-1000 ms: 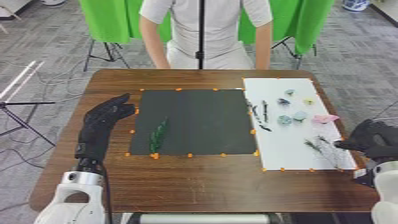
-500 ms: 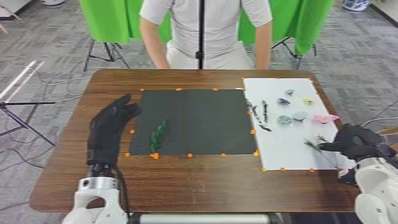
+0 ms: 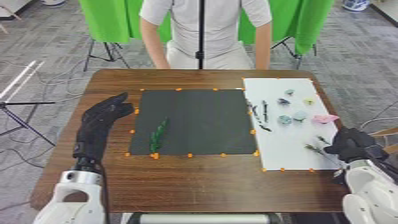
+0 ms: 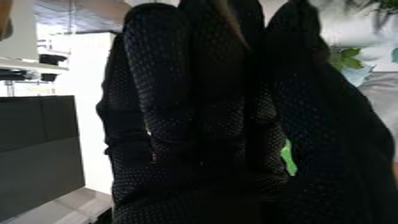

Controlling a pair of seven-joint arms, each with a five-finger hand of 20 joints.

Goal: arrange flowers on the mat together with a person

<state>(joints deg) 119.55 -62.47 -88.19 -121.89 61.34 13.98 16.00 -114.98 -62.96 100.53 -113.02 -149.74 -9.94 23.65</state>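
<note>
Head view, main change: the right hand, black fabric glove (image 3: 357,144), has come down at the near outer corner of the white rectangular sheet (image 3: 282,159). It is now beside the thin feathery grey-green stems (image 3: 314,149). Likely meaning: one of these is the next pick, bound for the dark grey square mat (image 3: 202,122).

Left hand, black glove (image 3: 103,111): swung toward the mat, then back out. Now beside the mat's left edge, fingers loosely extended, nothing held. Reads as waiting.

Right hand's pose: reaching forward from the near right; in the right wrist view its fingers are partly closed. Cannot tell whether a stem touches them.

Task's things: green leafy sprig (image 3: 158,136) on the mat, left part, unmoved. On the sheet, dark slender stems (image 3: 265,111), pale blue-green blossoms (image 3: 285,120), pink blossom (image 3: 325,119). Arrangement looks barely begun.
</note>
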